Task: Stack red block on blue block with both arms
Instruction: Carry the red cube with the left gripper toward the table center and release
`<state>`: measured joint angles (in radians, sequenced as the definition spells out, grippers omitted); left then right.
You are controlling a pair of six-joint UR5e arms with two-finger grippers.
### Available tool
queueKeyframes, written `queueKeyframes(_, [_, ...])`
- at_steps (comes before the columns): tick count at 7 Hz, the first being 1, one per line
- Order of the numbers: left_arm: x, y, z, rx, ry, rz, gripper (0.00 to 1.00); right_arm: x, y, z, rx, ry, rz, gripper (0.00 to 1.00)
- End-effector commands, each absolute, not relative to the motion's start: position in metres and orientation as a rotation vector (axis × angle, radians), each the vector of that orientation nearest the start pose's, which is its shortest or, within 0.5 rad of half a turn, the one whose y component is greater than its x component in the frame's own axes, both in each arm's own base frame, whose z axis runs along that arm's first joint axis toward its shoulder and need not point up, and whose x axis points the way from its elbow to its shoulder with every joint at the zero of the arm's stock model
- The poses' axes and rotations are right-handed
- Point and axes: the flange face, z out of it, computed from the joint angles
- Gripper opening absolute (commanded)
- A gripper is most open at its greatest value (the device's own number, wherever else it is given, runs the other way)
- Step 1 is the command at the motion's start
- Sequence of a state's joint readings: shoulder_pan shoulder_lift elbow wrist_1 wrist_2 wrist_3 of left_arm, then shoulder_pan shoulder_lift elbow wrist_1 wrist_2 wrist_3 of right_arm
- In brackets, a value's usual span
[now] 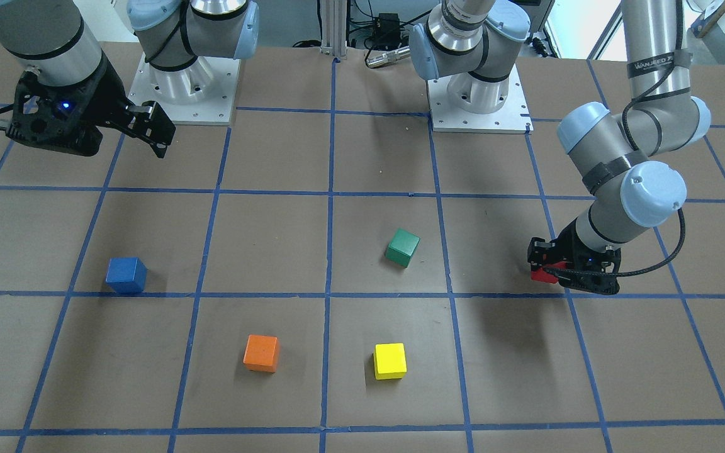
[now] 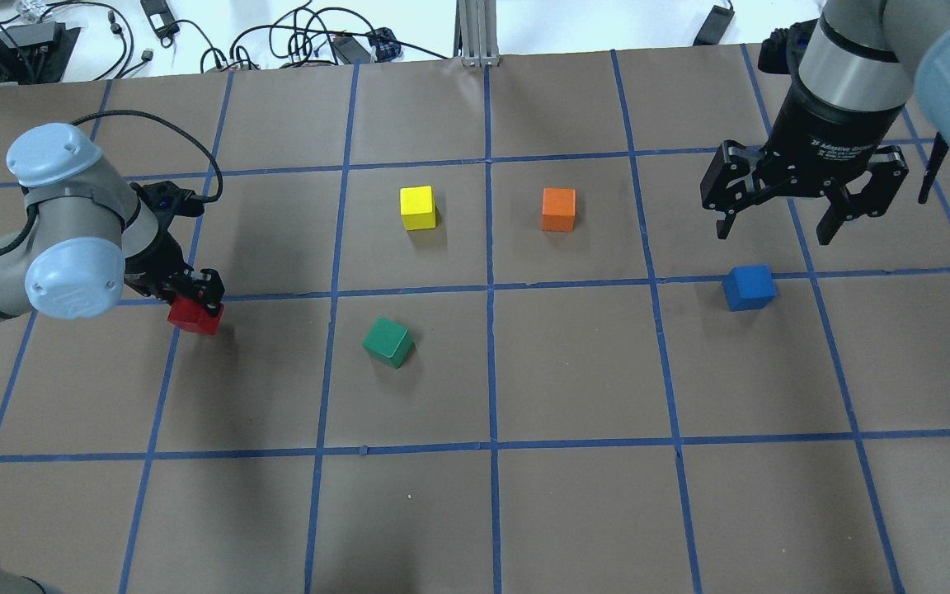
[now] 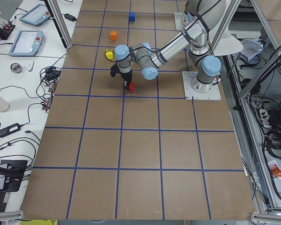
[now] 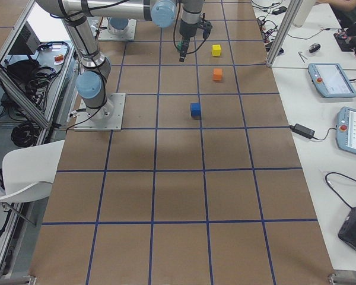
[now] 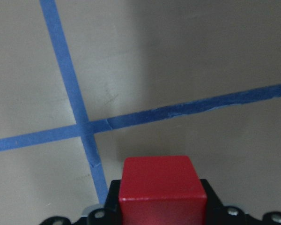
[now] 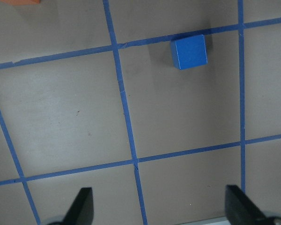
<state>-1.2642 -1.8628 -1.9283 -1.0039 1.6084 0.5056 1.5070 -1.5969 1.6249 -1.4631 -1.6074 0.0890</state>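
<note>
The red block sits between the fingers of my left gripper, which is shut on it low over the table's left side. It also shows in the front view and the left wrist view. I cannot tell whether it touches the table. The blue block lies alone on the table's right side, on a tape line. It also shows in the front view and the right wrist view. My right gripper hangs open and empty above it, a little farther back.
A green cube lies tilted left of centre. A yellow cube and an orange cube lie farther back in the middle. Blue tape lines grid the brown table. The arm bases stand at the robot's edge.
</note>
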Motion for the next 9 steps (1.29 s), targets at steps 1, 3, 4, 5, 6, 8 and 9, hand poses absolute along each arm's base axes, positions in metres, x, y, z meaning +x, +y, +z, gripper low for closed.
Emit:
queueKeyframes(1, [-0.035, -0.573, 0.286, 0.412, 3.078, 0.075, 0.10, 0.099, -0.472, 0.460, 0.239, 3.163, 0.228, 1.00])
queueKeyframes(3, [-0.136, -0.585, 0.313, 0.232, 3.098, 0.004, 0.11, 0.100, -0.471, 0.456, 0.239, 3.162, 0.240, 1.00])
queueKeyframes(4, [-0.189, -0.574, 0.308, 0.154, 3.110, 0.003, 0.11, 0.100, -0.471, 0.456, 0.236, 3.164, 0.241, 1.00])
queueKeyframes(5, [-0.247, -0.558, 0.301, 0.187, 3.165, 0.001, 0.11, 0.100, -0.471, 0.456, 0.236, 3.162, 0.240, 1.00])
queueKeyframes(6, [-0.283, -0.554, 0.290, 0.112, 3.223, -0.046, 0.11, 0.100, -0.471, 0.456, 0.239, 3.162, 0.241, 1.00])
queueKeyframes(8, [-0.328, -0.543, 0.258, 0.053, 3.265, 0.007, 0.11, 0.100, -0.471, 0.456, 0.236, 3.164, 0.241, 1.00])
queueKeyframes(9, [-0.350, -0.540, 0.249, 0.042, 3.274, -0.053, 0.12, 0.099, -0.471, 0.456, 0.238, 3.164, 0.241, 1.00])
